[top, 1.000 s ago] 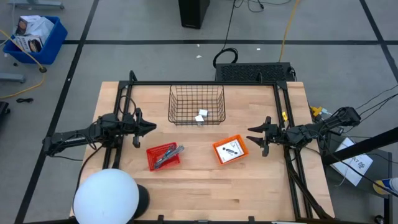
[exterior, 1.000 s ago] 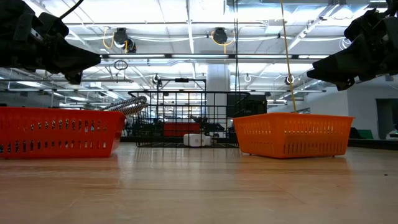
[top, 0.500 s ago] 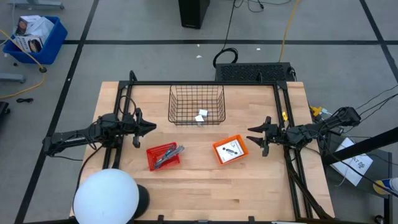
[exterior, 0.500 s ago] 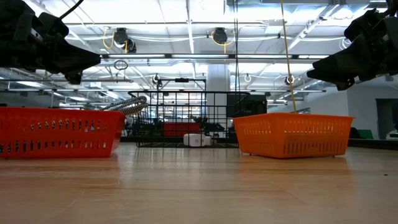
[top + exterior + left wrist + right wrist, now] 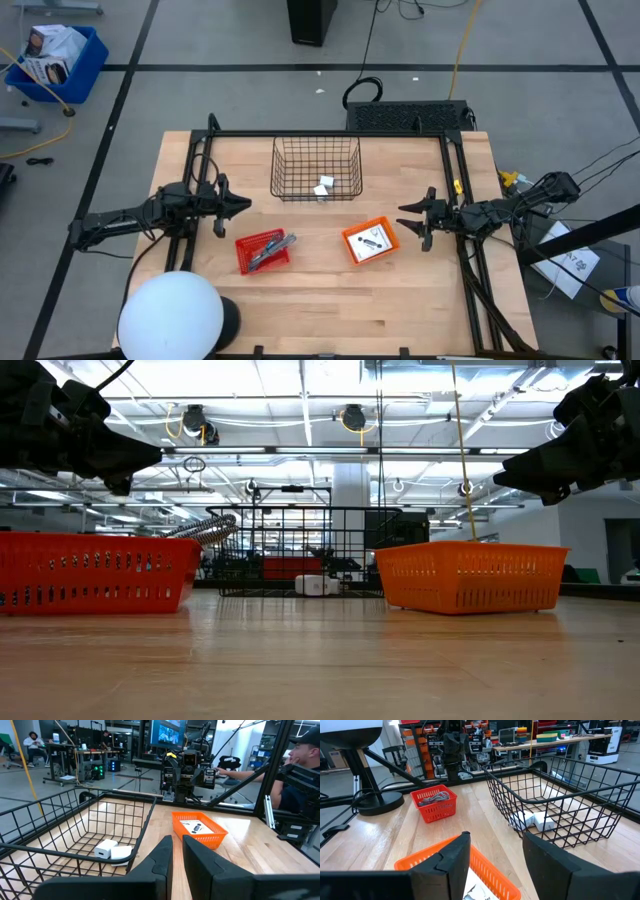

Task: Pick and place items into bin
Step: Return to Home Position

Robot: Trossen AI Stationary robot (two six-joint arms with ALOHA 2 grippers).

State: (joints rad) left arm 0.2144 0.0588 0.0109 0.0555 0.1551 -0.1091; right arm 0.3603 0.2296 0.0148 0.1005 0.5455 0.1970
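Near the dark left gripper (image 5: 247, 205), a red mesh basket (image 5: 95, 572) is holding a grey-blue tool (image 5: 272, 250). Near the dark right gripper (image 5: 403, 220), an orange basket (image 5: 470, 575) is holding a white card (image 5: 373, 239). Between both, a black wire basket (image 5: 275, 165) is holding 2 white cubes (image 5: 324, 186).

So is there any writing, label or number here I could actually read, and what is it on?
Nothing here is legible.
White card in the orange basket: dark print, too small.
Box in the blue bin: printing, too small.
Sheet on the floor: marks, too small.
Screen behind the table: blurred.
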